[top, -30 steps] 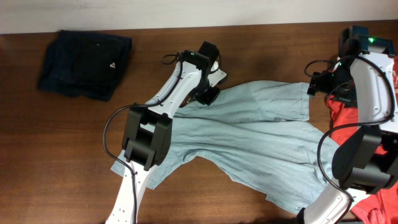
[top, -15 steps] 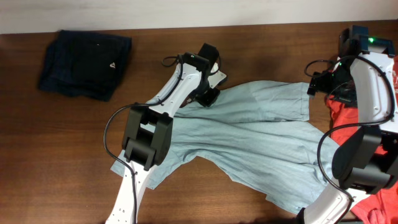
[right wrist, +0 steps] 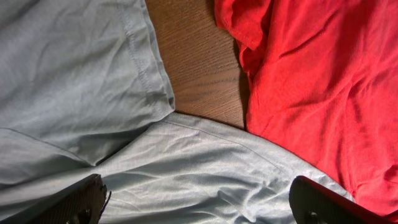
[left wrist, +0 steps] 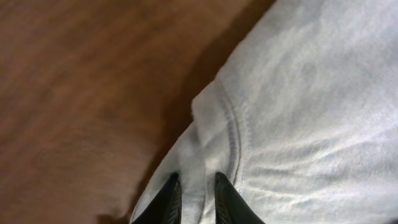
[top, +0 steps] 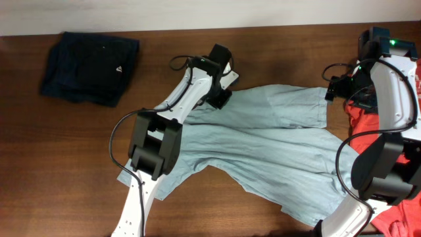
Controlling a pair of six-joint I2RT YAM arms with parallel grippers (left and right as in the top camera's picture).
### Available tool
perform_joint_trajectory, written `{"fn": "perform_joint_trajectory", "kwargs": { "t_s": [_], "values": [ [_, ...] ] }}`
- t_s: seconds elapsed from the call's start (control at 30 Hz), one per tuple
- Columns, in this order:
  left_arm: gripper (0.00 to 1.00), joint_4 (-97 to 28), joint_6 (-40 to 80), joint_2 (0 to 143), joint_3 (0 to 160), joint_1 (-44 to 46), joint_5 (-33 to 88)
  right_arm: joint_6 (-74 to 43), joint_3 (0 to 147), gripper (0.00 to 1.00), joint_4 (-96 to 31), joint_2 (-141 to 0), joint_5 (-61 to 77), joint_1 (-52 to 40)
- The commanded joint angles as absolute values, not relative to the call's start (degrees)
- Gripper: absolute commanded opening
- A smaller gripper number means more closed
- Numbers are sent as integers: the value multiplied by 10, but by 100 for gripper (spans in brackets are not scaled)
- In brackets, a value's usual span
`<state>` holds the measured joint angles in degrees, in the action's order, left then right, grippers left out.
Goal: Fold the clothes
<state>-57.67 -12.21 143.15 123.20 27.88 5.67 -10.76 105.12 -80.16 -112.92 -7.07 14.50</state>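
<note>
A large pale blue-grey T-shirt (top: 276, 145) lies spread and wrinkled over the middle and right of the table. My left gripper (top: 220, 99) is at its far left edge. In the left wrist view the left gripper (left wrist: 194, 190) is slightly open around a hemmed fold of the pale shirt (left wrist: 298, 106). My right gripper (top: 337, 89) hovers over the shirt's far right corner. In the right wrist view the right gripper (right wrist: 199, 202) is wide open above the pale cloth (right wrist: 74, 81). A red T-shirt (top: 360, 122) lies at the right edge and also shows in the right wrist view (right wrist: 311, 81).
A folded dark navy garment (top: 89, 59) lies at the far left corner of the brown wooden table (top: 59, 151). More red cloth (top: 401, 217) lies at the front right corner, under the right arm's base.
My left gripper has shifted slightly toward the far edge with the shirt's edge in it. The right arm has not moved.
</note>
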Motion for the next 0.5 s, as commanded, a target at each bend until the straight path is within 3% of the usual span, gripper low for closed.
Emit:
{"fn": "perform_joint_trajectory", "kwargs": {
  "t_s": [0.0, 0.47],
  "values": [
    [19, -561, -121, 1452, 1218, 260, 29, -115, 1060, 99, -801, -1107, -76, 147],
    [19, -488, -91, 1481, 1218, 199, 14, -115, 1060, 99, -801, -1107, -76, 147]
  ]
}}
